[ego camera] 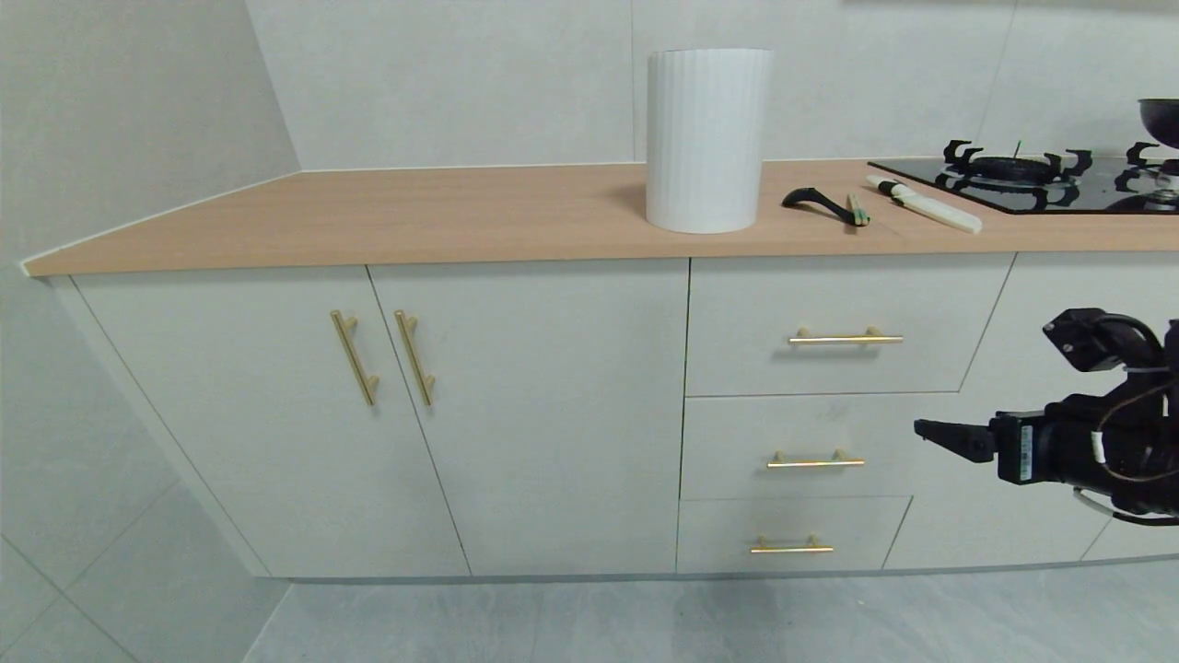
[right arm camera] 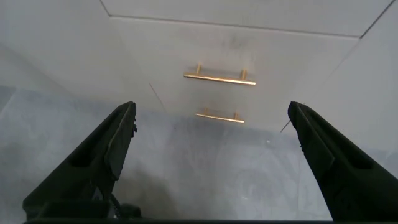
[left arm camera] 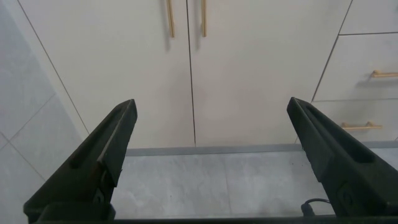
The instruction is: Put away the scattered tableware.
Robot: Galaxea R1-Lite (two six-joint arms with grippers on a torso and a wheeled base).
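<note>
On the wooden countertop (ego camera: 414,216) stands a tall white ribbed holder (ego camera: 706,138). To its right lie a black-handled peeler (ego camera: 816,201), a pair of green-tipped chopsticks (ego camera: 857,210) and a white knife (ego camera: 927,205). My right gripper (ego camera: 927,430) hangs low in front of the drawers, well below the counter. In its wrist view the right gripper (right arm camera: 211,111) is open and holds nothing, facing two gold drawer handles (right arm camera: 219,78). My left gripper (left arm camera: 211,107) is open and holds nothing, low over the floor, facing the double cabinet doors (left arm camera: 189,74).
A black gas hob (ego camera: 1041,180) sits at the counter's right end, just beyond the knife. Below the counter are two doors with gold handles (ego camera: 355,357) and three stacked drawers (ego camera: 845,339). Grey tiled floor (ego camera: 589,626) lies open before the cabinets.
</note>
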